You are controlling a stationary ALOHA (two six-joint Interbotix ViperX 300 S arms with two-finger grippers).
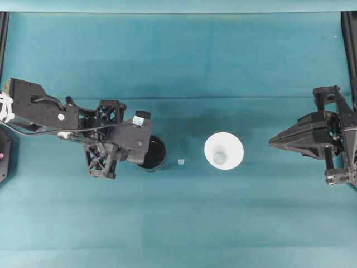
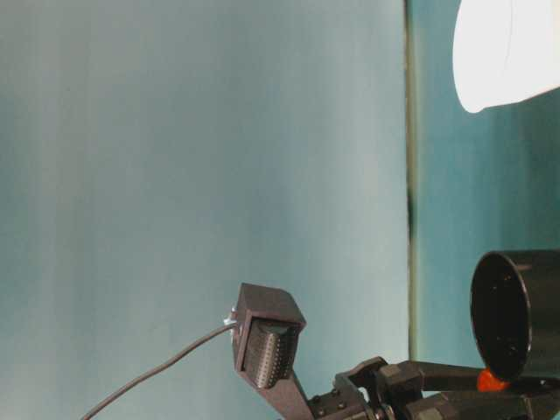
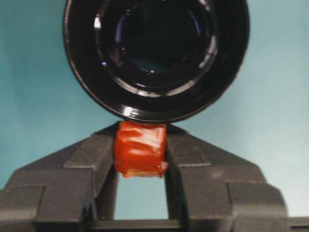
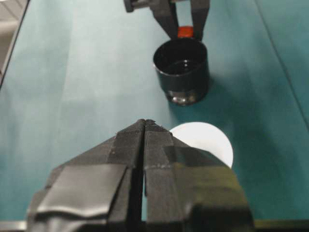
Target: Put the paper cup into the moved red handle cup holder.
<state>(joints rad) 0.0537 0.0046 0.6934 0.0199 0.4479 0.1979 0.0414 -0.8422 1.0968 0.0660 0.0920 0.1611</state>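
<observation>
The white paper cup (image 1: 223,152) stands upright mid-table, also seen as paper cup (image 4: 205,142) and paper cup (image 2: 507,52). To its left sits the glossy black red handle cup holder (image 1: 155,154); holder (image 3: 157,53) has its orange-red handle tab (image 3: 140,149) pinched between my left gripper's (image 3: 141,154) fingers. The left gripper (image 1: 142,153) is shut on that tab. The holder (image 4: 182,70) and its tab (image 4: 185,32) show beyond the cup, and the holder (image 2: 512,315) shows at table level too. My right gripper (image 1: 272,142) hangs right of the cup, gripper (image 4: 145,123) shut, empty.
A small pale scrap (image 1: 181,162) lies on the teal cloth (image 1: 178,67) between holder and cup. A black object (image 1: 4,153) sits at the far left edge. Dark frame rails (image 1: 350,33) run along the right side.
</observation>
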